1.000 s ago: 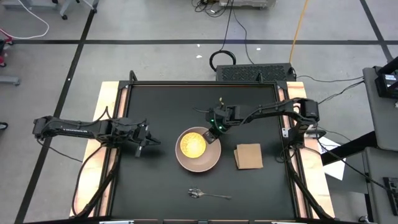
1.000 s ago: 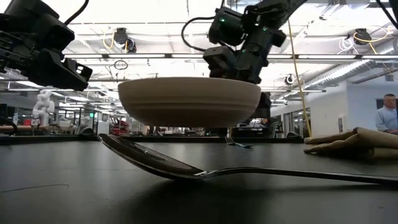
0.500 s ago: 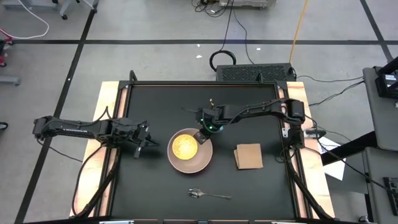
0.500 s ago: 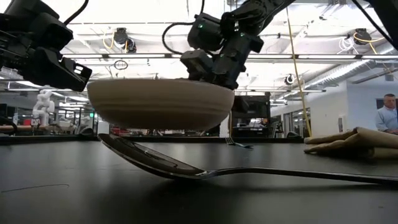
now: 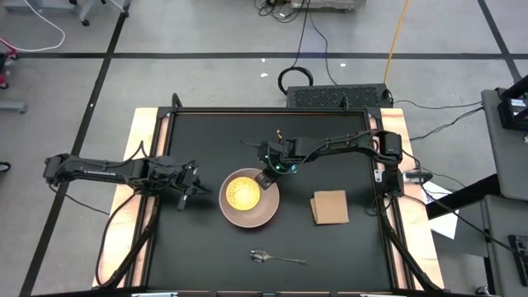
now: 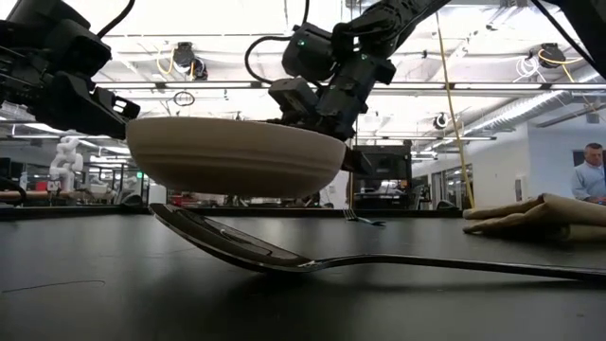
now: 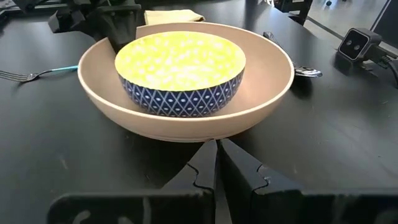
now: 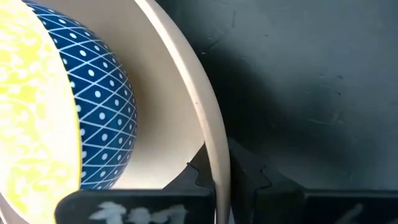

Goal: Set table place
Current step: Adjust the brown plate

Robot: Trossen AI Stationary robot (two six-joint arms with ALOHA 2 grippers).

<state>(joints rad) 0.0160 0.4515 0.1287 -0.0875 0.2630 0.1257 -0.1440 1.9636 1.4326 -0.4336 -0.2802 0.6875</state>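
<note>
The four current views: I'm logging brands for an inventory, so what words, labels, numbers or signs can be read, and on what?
None can be read.
The yellow dish in the beige plate bears only a blue diamond pattern, no lettering.
The napkin and spoon show no marks.
Any signs in the room behind are too blurred.

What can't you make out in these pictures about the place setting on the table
- Fork: only part shows in the left wrist view, cut by the edge; too small to make out from above.
- Plate underside: in the low view I cannot tell if it touches the table.
- Yellow dish: hidden by the plate's wall in the low view.
- Napkin: cut by the low view's edge.
</note>
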